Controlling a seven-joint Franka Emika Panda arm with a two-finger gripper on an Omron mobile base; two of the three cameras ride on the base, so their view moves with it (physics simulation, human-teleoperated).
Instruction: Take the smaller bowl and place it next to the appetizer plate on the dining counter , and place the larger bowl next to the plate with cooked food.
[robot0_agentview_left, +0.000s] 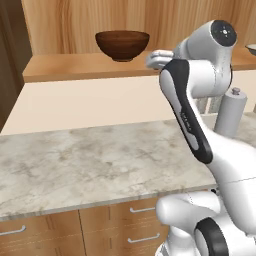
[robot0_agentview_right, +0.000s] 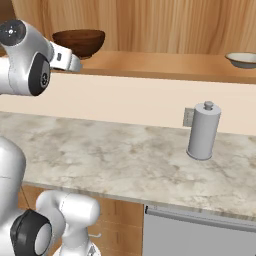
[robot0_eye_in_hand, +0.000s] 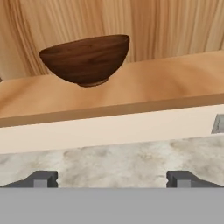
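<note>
Bowls first: the larger bowl (robot0_agentview_left: 122, 45) sits upper centre of your left base view, on a wooden shelf (robot0_agentview_left: 75, 67) that runs behind and above the marbled counter (robot0_agentview_left: 90, 165). In the hand view it lies upper left, upright on its small foot, mouth up. It is round, so it has no long axis to line up with; only the rim and the foot give you a bearing, and both look level with the shelf.

Gripper (robot0_eye_in_hand: 112, 179): fingertips show at the bottom of the hand view, set far apart, nothing between them. Take it as fully spread and empty. In the left base view the hand reaches toward the shelf just right of the larger bowl, close to it but not touching as far as you can see.

Why so: the hand looks along the shelf edge with the bowl off-centre to the upper left, which reads as an approach not yet squared up. Wide jaws suit a rim pinch on a deep bowl.

Smaller bowl (robot0_agentview_right: 243, 60): far upper right of the right base view, on the same shelf, well apart from the larger bowl, upright.

Canister (robot0_agentview_right: 202, 131): grey, upright on the counter, right of centre, beside a wall outlet.
</note>
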